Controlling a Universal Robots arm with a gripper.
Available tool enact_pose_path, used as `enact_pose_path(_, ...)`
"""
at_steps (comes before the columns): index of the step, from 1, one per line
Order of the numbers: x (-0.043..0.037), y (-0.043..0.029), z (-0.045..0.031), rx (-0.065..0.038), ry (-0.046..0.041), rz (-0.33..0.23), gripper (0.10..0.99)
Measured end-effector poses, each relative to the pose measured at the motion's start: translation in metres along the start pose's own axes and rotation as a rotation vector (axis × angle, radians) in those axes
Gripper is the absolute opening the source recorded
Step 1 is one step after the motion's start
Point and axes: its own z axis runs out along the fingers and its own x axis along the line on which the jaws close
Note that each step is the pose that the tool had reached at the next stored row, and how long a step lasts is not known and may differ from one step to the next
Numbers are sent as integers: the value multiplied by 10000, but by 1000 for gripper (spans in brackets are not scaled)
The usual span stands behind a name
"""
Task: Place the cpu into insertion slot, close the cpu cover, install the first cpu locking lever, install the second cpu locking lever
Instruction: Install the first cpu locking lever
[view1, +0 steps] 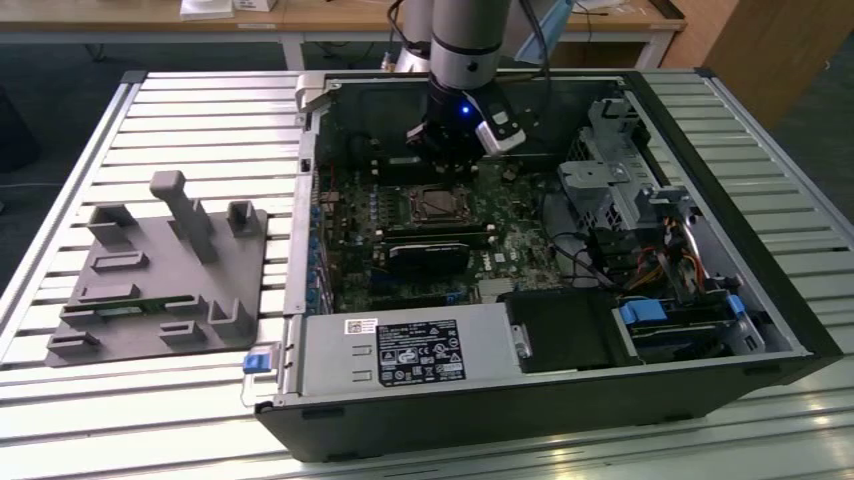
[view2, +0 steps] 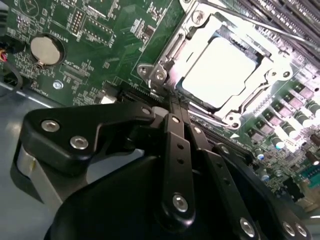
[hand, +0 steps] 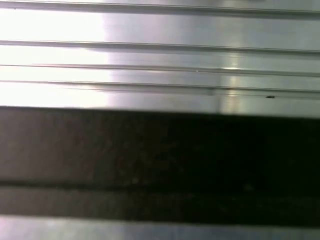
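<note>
One black robot gripper (view2: 172, 107), fingers pressed together and holding nothing, hovers just beside the silver-rimmed square insertion slot (view2: 172, 47) on the green motherboard (view2: 100, 30). Inside the slot sits the flat silver-grey square cpu (view2: 220, 70), framed by the thin silvery metal cpu cover (view2: 250, 102).

Arm (view1: 467, 40) comes down near-vertical, wrist pointing straight down. Gripper (view2: 175, 107) at its lower end, black fingers (view2: 176, 150) pressed together, nothing btwn them.

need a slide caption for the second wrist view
Gripper with fingers together at the edge of the insertion slot, cpu seated under the lowered cpu cover.
</note>
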Motion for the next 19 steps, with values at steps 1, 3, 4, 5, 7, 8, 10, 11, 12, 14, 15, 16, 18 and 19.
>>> enact_pose_path(1, 0, 0, 6, 5, 0, 0, 106)
enact_pose_path(3, 0, -2, 21, 30, 4, 1, 106)
enact_pose_path(4, 0, -3, 30, 35, 3, 0, 106)
enact_pose_path(5, 0, -2, 39, 38, 3, 1, 106)
enact_pose_path(7, 0, -3, 49, 45, 3, 0, 106)
enact_pose_path(8, 0, -3, 54, 47, 4, 0, 106)
enact_pose_path(10, 0, -2, 65, 51, 6, 1, 106)
enact_pose_path(11, 0, -2, 68, 51, 6, 1, 106)
enact_pose_path(12, 0, -1, 68, 50, 5, 1, 106)
enact_pose_path(14, -1, 1, 57, 46, 1, 1, 106)
enact_pose_path(15, -2, 3, 43, 36, -7, 1, 106)
enact_pose_path(16, -3, 6, 22, 27, -11, 0, 106)
enact_pose_path(18, -1, 6, -41, 42, 0, 1, 106)
enact_pose_path(19, -1, 8, -71, 41, 0, 1, 106)
